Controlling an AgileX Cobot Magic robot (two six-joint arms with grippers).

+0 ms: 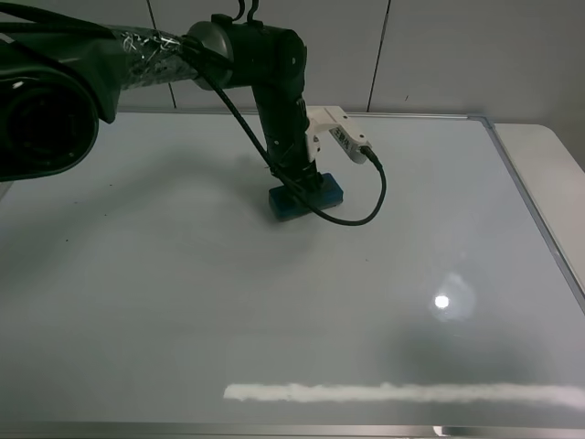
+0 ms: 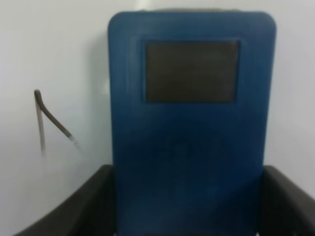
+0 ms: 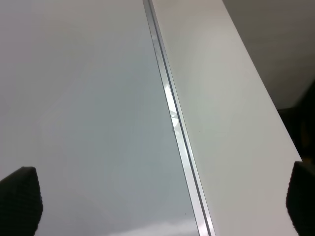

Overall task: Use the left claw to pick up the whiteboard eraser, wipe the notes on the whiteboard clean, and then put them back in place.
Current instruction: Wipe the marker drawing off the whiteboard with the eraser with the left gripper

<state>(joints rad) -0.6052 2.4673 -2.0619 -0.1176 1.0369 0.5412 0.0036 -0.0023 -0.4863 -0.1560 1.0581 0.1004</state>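
In view: one whiteboard (image 1: pixel 183 302), one blue eraser (image 1: pixel 285 207), one black robot arm (image 1: pixel 274 73), one white wrist camera (image 1: pixel 331 128), and one looping black cable (image 1: pixel 361 216).

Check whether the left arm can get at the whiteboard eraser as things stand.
Probably yes. The left end effector is down on the whiteboard eraser, a finger against each long side, and the eraser lies flat on the whiteboard with nothing blocking it.

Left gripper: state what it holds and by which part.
The left gripper is shut on the blue whiteboard eraser, its fingers clamping the two long sides around the middle.
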